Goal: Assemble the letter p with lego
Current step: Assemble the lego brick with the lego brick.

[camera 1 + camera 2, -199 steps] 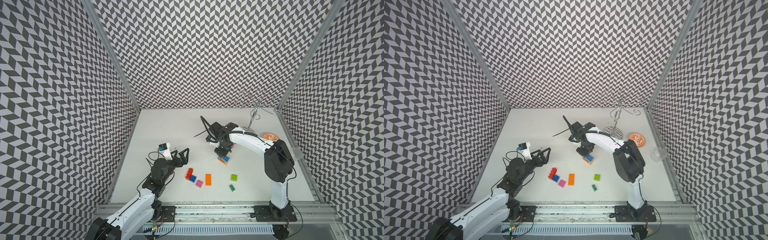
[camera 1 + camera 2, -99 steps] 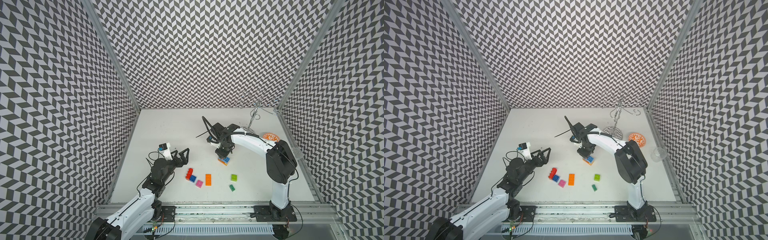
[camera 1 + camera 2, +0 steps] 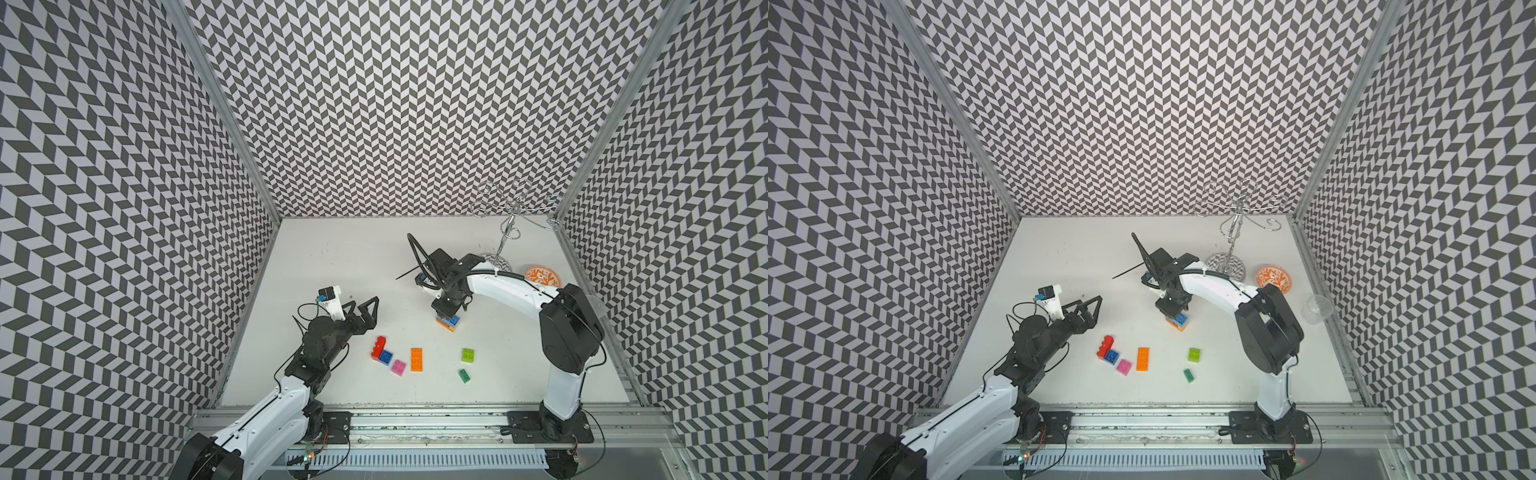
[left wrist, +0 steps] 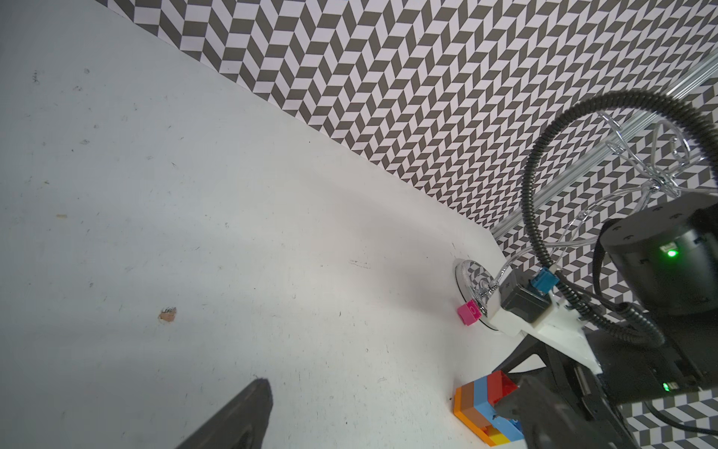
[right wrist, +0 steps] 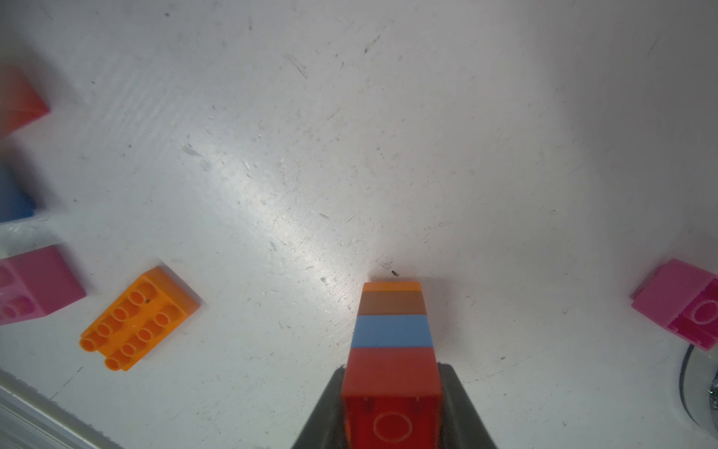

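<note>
- The lego stack (image 5: 391, 330) stands near the middle of the white surface (image 3: 332, 257). It has orange at the base, then brown, then light blue, with a red brick on top.
- The right fingers (image 5: 460, 412) are clamped on either side of that red top brick, reaching straight down over the stack (image 3: 448, 322).
- Loose lego lies nearer the front rail: a red brick (image 3: 378, 347) touches a blue brick (image 3: 386, 356), and a pink brick (image 3: 399, 367) is just beside them.
- An orange oblong brick (image 3: 417, 359) comes next. A lime brick (image 3: 468, 355) and a green brick (image 3: 464, 375) lie apart on the right arm's side.
- Another pink brick (image 4: 468, 313) sits against the base of the wire stand (image 3: 505, 245).
- The left fingers (image 4: 241, 420) are spread wide apart and hold nothing. In both top views they sit above the surface, near the red brick.
- An orange patterned dish (image 3: 542, 276) and a clear cup (image 3: 1316, 307) stand by the right wall.
</note>
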`<move>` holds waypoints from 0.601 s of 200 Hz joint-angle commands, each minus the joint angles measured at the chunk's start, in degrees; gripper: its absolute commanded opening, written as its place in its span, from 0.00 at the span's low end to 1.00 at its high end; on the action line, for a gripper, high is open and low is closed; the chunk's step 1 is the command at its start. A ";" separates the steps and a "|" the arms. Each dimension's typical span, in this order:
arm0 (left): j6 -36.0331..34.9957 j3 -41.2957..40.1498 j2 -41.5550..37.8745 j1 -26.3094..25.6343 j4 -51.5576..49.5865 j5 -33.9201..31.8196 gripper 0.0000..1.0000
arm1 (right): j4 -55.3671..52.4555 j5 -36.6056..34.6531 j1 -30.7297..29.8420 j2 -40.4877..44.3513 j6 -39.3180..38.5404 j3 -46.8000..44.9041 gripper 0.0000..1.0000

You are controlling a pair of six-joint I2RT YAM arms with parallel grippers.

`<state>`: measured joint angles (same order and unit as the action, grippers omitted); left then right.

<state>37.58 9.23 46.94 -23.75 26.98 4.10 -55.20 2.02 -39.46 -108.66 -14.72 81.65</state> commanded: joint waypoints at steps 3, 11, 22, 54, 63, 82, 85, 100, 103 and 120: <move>-0.05 1.18 0.30 -0.17 1.23 0.65 1.00 | 1.58 0.35 -0.57 -8.28 0.91 -7.58 0.00; 0.08 1.22 0.26 -0.21 1.18 0.65 1.00 | 1.74 0.29 -0.54 -8.13 1.05 -7.67 0.00; -0.05 1.22 0.13 -0.22 1.12 0.56 1.00 | 1.98 0.14 -0.53 -7.53 1.35 -7.75 0.00; -0.13 1.22 -0.16 -0.23 0.83 0.38 1.00 | 4.36 2.59 -0.57 -2.70 2.12 -9.23 0.00; -0.13 1.22 -0.18 -0.17 0.81 0.38 1.00 | 5.04 2.36 -0.51 -1.33 2.49 -10.00 0.00; -0.05 1.22 -0.05 -0.17 0.96 0.38 1.00 | 6.35 2.84 -0.53 0.26 3.13 -11.98 0.00; -0.03 1.22 0.07 -0.24 1.04 0.38 1.00 | 6.65 2.94 -0.53 0.44 3.31 -12.27 0.00; -0.05 1.22 0.16 -0.23 1.09 0.46 1.00 | 8.40 3.85 -0.53 1.12 3.72 -14.12 0.00; -0.03 1.22 0.17 -0.24 1.08 0.47 1.00 | 8.72 3.91 -0.53 1.24 3.86 -14.48 0.00; -0.05 1.18 0.26 -0.24 1.07 0.38 1.00 | 10.53 4.73 -0.53 1.50 4.35 -16.42 0.00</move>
<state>37.58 9.23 47.00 -23.75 27.00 4.19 -44.42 2.76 -39.44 -101.84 -11.92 72.14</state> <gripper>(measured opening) 0.998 0.322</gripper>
